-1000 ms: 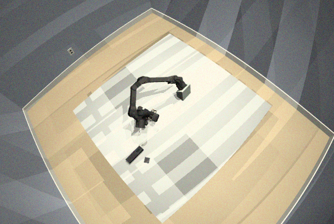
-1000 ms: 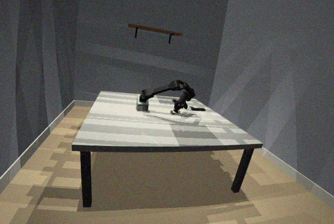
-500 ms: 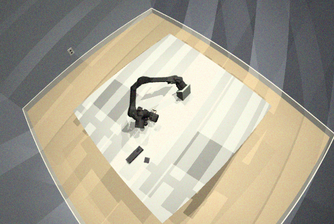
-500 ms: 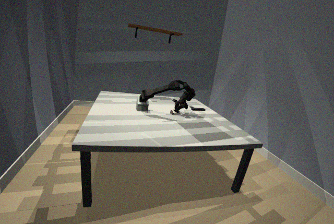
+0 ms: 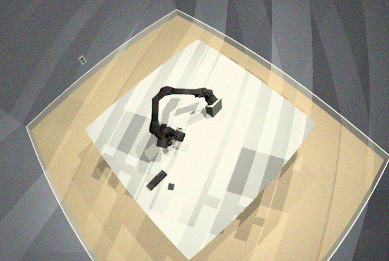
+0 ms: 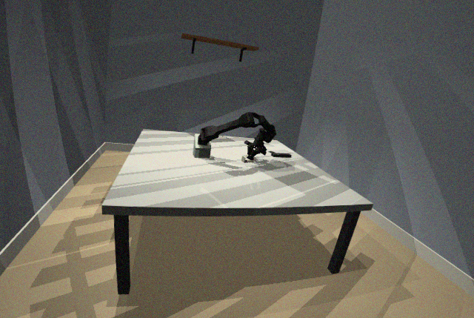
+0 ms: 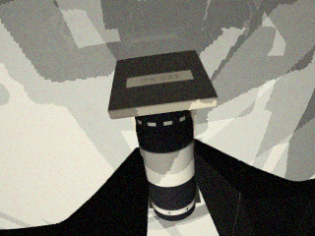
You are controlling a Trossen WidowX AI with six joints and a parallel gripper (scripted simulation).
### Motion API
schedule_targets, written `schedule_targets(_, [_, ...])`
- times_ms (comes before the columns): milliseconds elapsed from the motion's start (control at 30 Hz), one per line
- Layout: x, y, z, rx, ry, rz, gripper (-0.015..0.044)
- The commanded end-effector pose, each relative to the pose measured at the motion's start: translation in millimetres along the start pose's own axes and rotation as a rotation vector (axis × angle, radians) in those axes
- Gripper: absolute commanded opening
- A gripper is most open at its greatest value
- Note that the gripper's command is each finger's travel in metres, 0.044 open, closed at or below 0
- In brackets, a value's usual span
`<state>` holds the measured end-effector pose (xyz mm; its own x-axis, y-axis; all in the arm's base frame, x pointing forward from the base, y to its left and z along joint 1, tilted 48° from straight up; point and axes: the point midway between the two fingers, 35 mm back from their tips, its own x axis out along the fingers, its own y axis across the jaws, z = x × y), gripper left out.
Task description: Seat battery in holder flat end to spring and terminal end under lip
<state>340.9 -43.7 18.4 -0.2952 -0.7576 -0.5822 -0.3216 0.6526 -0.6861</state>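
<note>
The battery [image 7: 169, 167], a cylinder with black and pale bands, lies lengthwise between the fingers in the wrist view. Its near end carries small plus marks; its far end reaches the front edge of the holder's dark, labelled top plate [image 7: 162, 96] and is hidden beyond it. The spring is hidden, and I cannot tell if the battery touches it. Pale parts show beside the near end, but the lip is not clear. The holder [image 6: 244, 159] is a small pale shape under the fingers in the exterior view. My gripper [image 7: 165, 149] [image 6: 250, 156] is shut on the battery, pointing down.
A dark oblong block [image 5: 156, 180] [image 6: 281, 154] lies on the white table [image 5: 200, 170] [image 6: 172, 192] beyond the gripper from the arm's base [image 5: 214, 108] [image 6: 201, 150]. A small dark cube [image 5: 171, 186] lies beside that block. Striped shadows cross the table.
</note>
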Motion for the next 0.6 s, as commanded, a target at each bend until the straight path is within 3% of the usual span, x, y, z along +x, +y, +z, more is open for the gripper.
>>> schedule_targets(0, [0.4,1.1,3.9,0.006,-0.033,0.007,0.0086])
schedule_targets(567, [3.5,1.7,3.2,-0.002,-0.105,0.021,0.0086])
